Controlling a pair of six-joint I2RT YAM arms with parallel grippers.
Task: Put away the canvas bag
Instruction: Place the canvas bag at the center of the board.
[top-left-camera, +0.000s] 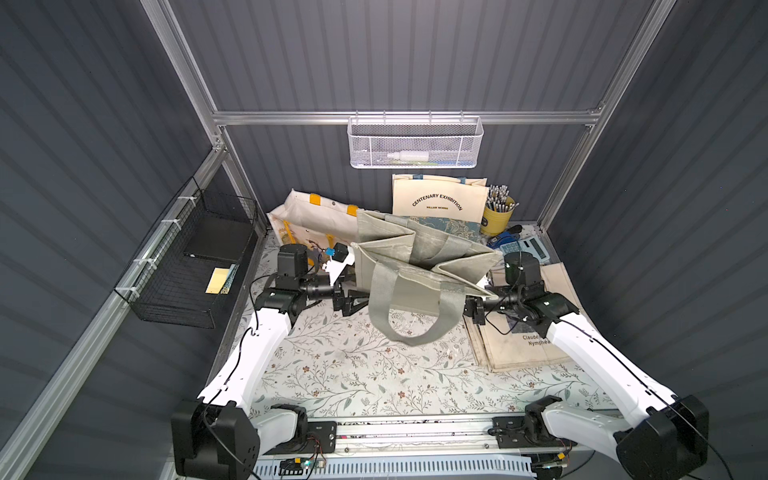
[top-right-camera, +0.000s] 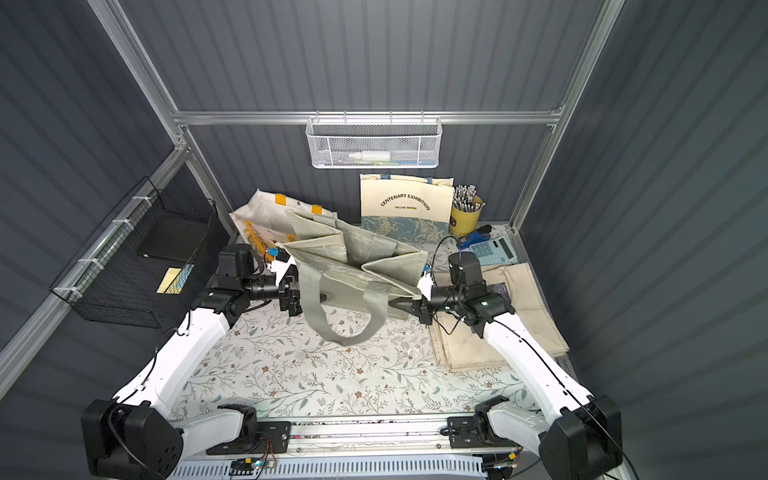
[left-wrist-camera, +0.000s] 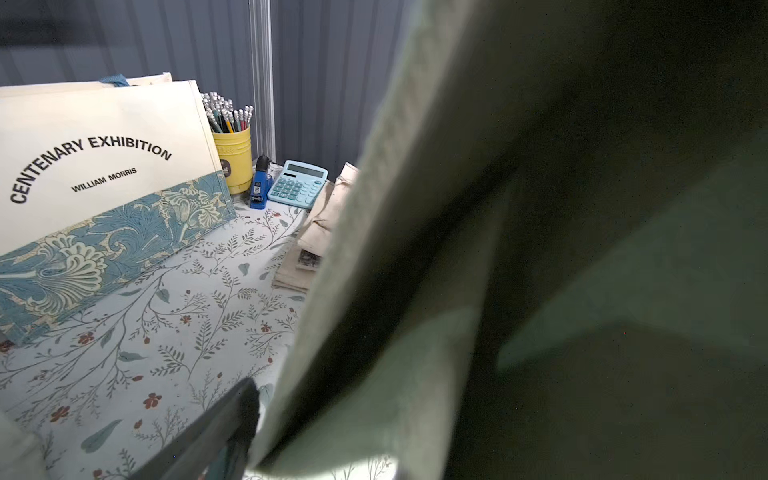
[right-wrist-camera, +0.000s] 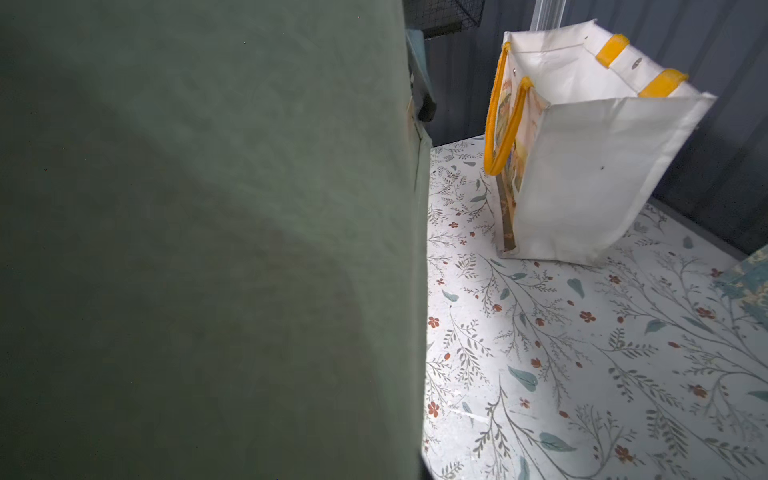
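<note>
Matt, perhaps coarse canvas bag (top-left-camera: 419, 291)

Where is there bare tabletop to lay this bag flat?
Free: floral tabletop in front of the green canvas bag, between left arm and right arm, up to the flat beige bags. Crowded: the back, with white bag, exhibition bag, pencil cup, calculator.

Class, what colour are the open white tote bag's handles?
Yellow handles, best seen in the right wrist view.

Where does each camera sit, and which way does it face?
Top views: high behind the robot, looking down on the sage-green canvas bag, left arm, right arm.
Left wrist: facing the light-blue calculator; one dark finger shows.
Right wrist: facing the white yellow-handled tote; no robot parts.
Both wrist views share the bag, close up.
</note>
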